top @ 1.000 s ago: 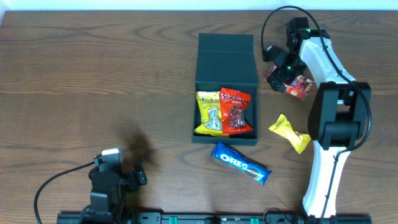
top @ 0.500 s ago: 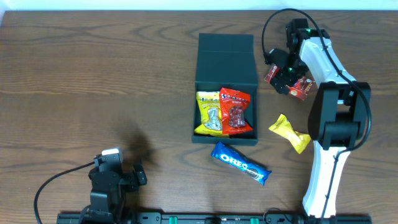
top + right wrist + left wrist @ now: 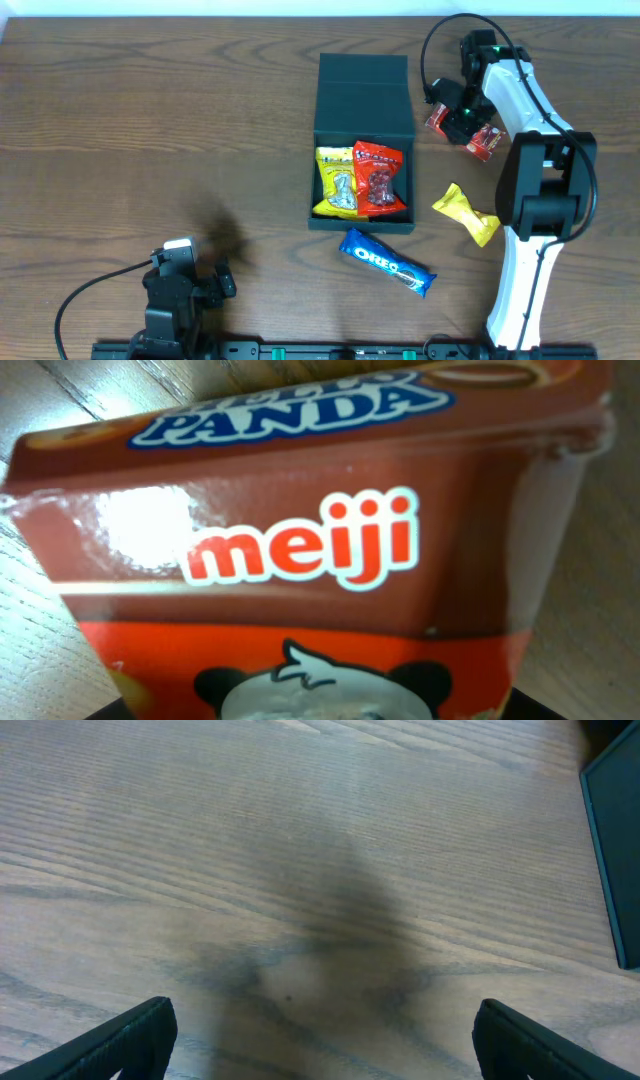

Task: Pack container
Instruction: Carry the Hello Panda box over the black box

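The dark teal container (image 3: 362,224) stands open at mid-table, its lid (image 3: 362,90) flipped back. Inside it lie a yellow packet (image 3: 336,182) and a red packet (image 3: 379,180). My right gripper (image 3: 461,123) is to the right of the lid, closing on a red Meiji Hello Panda packet (image 3: 484,141), which fills the right wrist view (image 3: 320,550). My left gripper (image 3: 187,281) is open and empty at the near left, over bare wood (image 3: 320,1040). The container's edge shows in the left wrist view (image 3: 612,850).
A blue Oreo packet (image 3: 388,264) lies just in front of the container. A yellow packet (image 3: 464,212) lies to the container's right, beside the right arm's elbow. The table (image 3: 150,130) is brown wood.
My right gripper has begun to close on the red panda packet. The left arm has not moved.
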### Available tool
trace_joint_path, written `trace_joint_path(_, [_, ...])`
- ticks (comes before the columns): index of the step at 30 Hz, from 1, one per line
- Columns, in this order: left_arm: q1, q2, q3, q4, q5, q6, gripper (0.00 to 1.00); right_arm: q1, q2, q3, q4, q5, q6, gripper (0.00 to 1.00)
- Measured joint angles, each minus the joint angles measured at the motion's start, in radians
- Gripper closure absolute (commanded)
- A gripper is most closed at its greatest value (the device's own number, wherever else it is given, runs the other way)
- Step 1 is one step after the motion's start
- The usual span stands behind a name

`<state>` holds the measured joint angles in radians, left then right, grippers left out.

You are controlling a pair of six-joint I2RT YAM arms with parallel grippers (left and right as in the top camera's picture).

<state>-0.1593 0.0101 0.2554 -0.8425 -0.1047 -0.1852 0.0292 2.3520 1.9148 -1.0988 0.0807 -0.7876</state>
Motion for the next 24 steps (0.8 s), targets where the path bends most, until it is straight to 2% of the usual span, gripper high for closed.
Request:
trace_joint_path(3, [0.000, 0.000, 0.000, 0.000, 0.000, 0.000, 0.05, -0.001, 0.000, 0.000, -0.001, -0.002, 0.000, 0.40])
trace_joint_path(9, [0.000, 0.000, 0.000, 0.000, 0.000, 0.000, 0.05, -0.001, 0.000, 0.000, -0.001, -0.002, 0.000, 0.49])
trace_joint_path(24, [0.000, 0.000, 0.000, 0.000, 0.000, 0.000, 0.05, -0.001, 0.000, 0.004, -0.016, -0.002, 0.001, 0.59])
